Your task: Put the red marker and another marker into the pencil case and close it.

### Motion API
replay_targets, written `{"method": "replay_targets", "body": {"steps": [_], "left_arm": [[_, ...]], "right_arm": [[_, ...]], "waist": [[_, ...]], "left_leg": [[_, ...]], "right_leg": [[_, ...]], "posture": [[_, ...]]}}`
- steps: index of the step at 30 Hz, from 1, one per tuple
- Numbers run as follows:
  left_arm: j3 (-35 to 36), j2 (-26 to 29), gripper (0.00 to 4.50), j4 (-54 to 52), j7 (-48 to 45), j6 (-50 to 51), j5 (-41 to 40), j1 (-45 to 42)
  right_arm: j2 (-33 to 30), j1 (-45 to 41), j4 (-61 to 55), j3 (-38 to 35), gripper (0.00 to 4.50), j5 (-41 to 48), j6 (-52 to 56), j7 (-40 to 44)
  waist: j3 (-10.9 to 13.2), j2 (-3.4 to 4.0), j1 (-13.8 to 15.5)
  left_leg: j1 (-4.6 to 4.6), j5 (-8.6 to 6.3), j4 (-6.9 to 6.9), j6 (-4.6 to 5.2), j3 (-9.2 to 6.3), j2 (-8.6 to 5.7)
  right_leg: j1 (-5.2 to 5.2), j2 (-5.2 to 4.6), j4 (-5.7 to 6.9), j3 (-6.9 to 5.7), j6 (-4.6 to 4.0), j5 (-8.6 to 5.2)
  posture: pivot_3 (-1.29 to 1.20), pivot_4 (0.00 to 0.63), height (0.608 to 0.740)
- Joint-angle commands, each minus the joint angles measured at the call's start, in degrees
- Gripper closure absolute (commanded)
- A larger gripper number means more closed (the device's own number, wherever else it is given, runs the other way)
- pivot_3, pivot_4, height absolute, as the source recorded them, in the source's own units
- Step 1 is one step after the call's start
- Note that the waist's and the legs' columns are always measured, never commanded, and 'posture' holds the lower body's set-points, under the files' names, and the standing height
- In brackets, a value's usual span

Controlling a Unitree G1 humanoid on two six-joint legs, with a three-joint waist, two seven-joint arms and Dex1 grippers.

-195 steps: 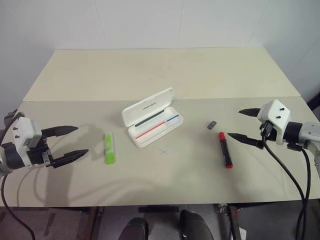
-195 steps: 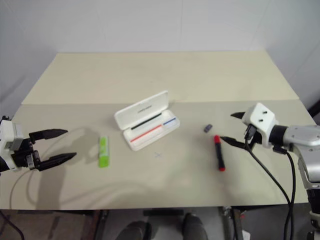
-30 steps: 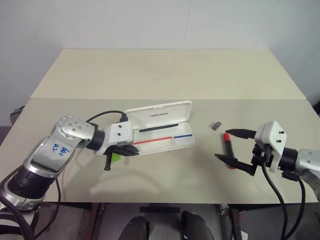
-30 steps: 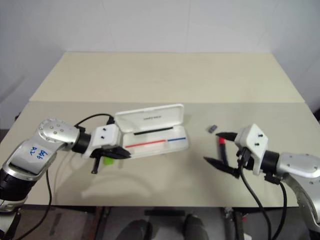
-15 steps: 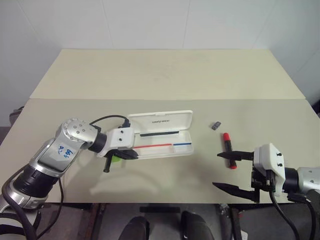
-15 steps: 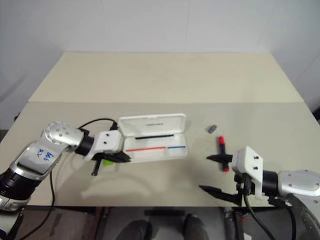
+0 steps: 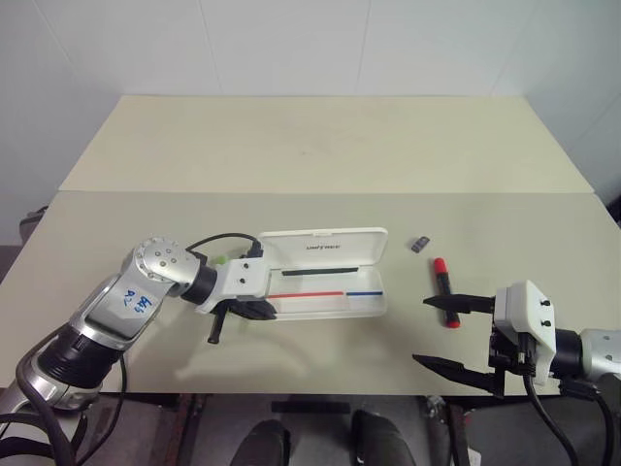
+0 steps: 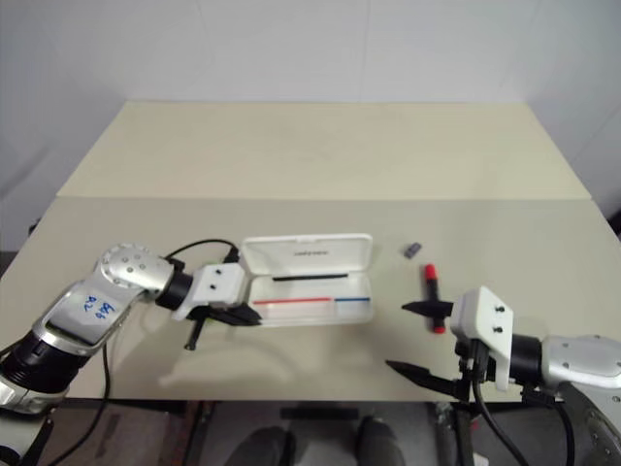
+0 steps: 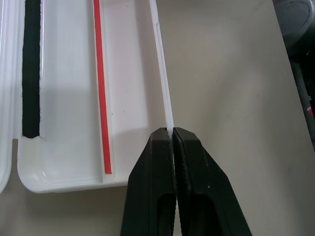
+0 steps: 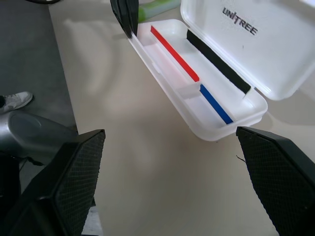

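black fingers of the left claw (image 9: 173, 142) are pinching the near wall of the white pencil case (image 7: 374, 307), which is lying open on the surface (image 7: 310, 155). risk: the thin rim is liable to slip or tip. right claw (image 7: 454, 332) is hanging wide open, empty. counting: one red marker (image 7: 443, 290) beside it, one green marker (image 10: 156, 10) left of the case, one grey clip (image 7: 420, 244).

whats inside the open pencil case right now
The pencil case holds a thin red strip, a blue strip and a black band. No marker lies in it. The left claw covers part of its end.
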Motion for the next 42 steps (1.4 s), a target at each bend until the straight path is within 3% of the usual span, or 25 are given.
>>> {"method": "replay_targets", "body": {"steps": [1,29,42], "left_arm": [[-0.1,-0.2,4.44,-0.7,0.1,-1.8,1.0,0.3],[-1.3,-4.7,4.44,4.9,2.3,-6.4,6.3,0.1],[-1.6,-5.6,4.44,7.0,0.1,-7.3,6.1,-1.2]], "right_arm": [[0.2,0.6,-1.8,-1.1,0.00,0.9,-0.9,0.2],[8.3,-1.9,3.4,0.5,0.00,-1.8,-5.5,-5.9],[8.6,-2.7,4.3,3.1,0.00,-4.1,-7.0,-7.0]], "waist": [[0.0,0.00,0.0],[0.0,0.04,0.4],[0.0,0.03,1.0]], "left_leg": [[0.00,0.00,0.00,0.00,0.00,0.00],[0.18,0.11,0.09,0.25,-0.01,-0.17],[0.18,0.27,0.08,0.38,-0.04,-0.18]], "right_leg": [[0.01,0.00,0.00,0.00,0.00,0.00],[0.24,-0.16,-0.05,0.08,0.09,0.26],[0.26,-0.15,-0.07,0.08,-0.02,0.58]], "posture": [[0.00,0.150,0.740],[0.00,0.150,0.740],[0.00,0.150,0.740]]}}
